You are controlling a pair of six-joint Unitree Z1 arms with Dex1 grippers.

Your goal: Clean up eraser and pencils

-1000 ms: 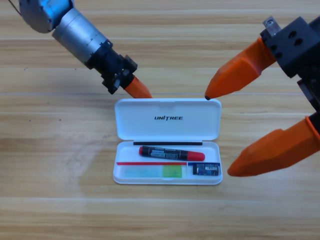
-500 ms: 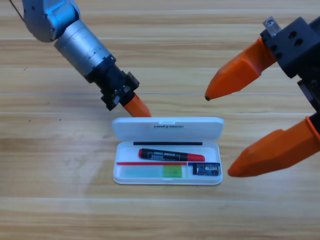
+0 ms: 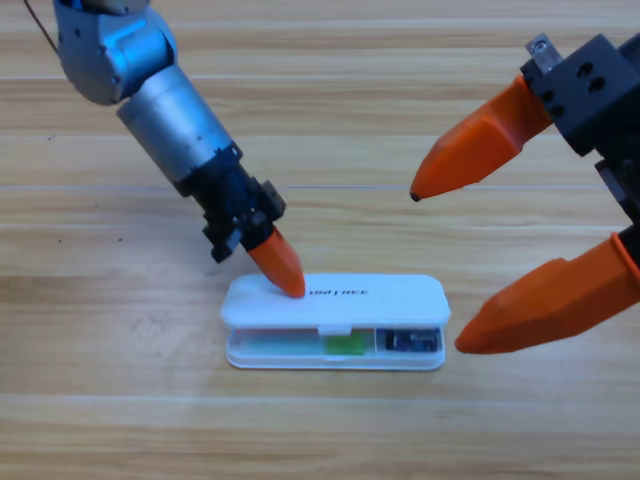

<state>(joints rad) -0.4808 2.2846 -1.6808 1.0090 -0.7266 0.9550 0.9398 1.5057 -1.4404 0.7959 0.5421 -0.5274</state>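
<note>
The white case (image 3: 235,356) lies at the table's middle with its lid (image 3: 385,298) swung down almost flat, leaving a narrow gap at the front. Through that gap show the flat pale blue and green strip (image 3: 344,345) and, to its right, the black eraser (image 3: 409,342). The lid hides the red-ended pencil. My left gripper (image 3: 288,280) comes in from the upper left, shut, with its orange tip pressed on the left part of the lid. My right gripper (image 3: 438,270) hangs large at the right edge, open and holding nothing, one jaw above the case's right end and one level with it.
The grey left arm (image 3: 170,105) slants down from the top left corner over the wooden table (image 3: 120,420). The right gripper's black body (image 3: 595,85) fills the upper right corner.
The left gripper has moved down, pushing the lid from upright to nearly flat over the case. The red-ended pencil has gone out of sight under it. The right gripper has stayed still.
</note>
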